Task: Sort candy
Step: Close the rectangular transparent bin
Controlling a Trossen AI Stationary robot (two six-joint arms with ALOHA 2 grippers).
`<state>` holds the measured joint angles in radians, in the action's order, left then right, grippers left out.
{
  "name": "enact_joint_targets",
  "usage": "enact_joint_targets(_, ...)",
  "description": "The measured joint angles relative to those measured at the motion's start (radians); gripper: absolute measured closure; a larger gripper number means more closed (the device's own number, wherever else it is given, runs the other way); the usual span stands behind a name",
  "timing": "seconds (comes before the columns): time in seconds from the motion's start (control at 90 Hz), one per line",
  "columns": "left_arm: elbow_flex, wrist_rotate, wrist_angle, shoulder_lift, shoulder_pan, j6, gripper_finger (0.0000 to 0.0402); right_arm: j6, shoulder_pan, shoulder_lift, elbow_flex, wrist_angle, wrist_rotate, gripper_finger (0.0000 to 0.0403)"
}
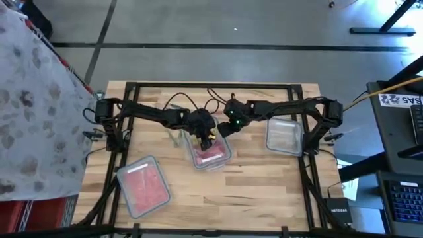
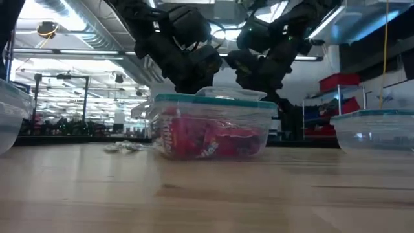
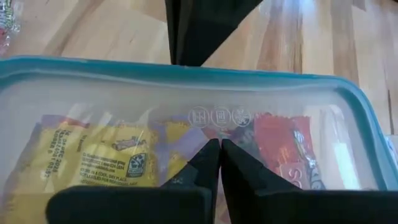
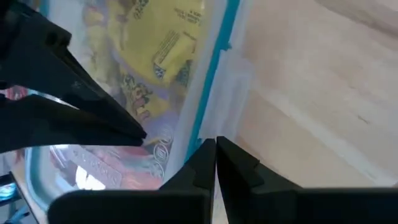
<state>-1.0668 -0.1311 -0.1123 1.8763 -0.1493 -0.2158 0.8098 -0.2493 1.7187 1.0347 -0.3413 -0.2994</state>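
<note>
The candy (image 3: 124, 158) is seen inside the middle container (image 1: 210, 156), directly under the left gripper (image 3: 219, 149), whose jaws are pressed together and empty, while the right gripper (image 4: 214, 149), likewise closed, is held at its rim.

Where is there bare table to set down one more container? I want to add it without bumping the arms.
The widest bare patch is the near strip of the table, between the left container and the table's right edge. It is crowded around the middle container, where the left gripper and right gripper meet. A right container fills the far right.
</note>
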Motion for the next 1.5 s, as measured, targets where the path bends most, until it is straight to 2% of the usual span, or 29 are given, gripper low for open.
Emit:
enact_joint_targets(0.233,0.000,-0.045,-0.018,0.000,-0.007,0.008,0.0401,0.071,0.000,0.010,-0.051,0.147,-0.015,0.0403)
enact_joint_targets(0.622,0.000,-0.053,0.000,0.002,0.001,0.010,0.0401,0.125,0.000,-0.101,-0.050,-0.013,0.170,0.0403)
enact_joint_targets(0.733,0.000,-0.054,0.000,0.002,0.001,0.010,0.0401,0.117,0.007,-0.081,-0.054,-0.035,0.163,0.0403)
enact_joint_targets(1.056,0.000,-0.050,0.005,0.004,0.000,0.018,0.0401,0.165,0.047,0.038,-0.057,0.149,0.076,0.0402)
enact_joint_targets(1.5,0.000,-0.082,-0.013,0.004,-0.019,0.014,0.0401,0.128,0.058,0.058,-0.057,0.194,0.032,0.0402)
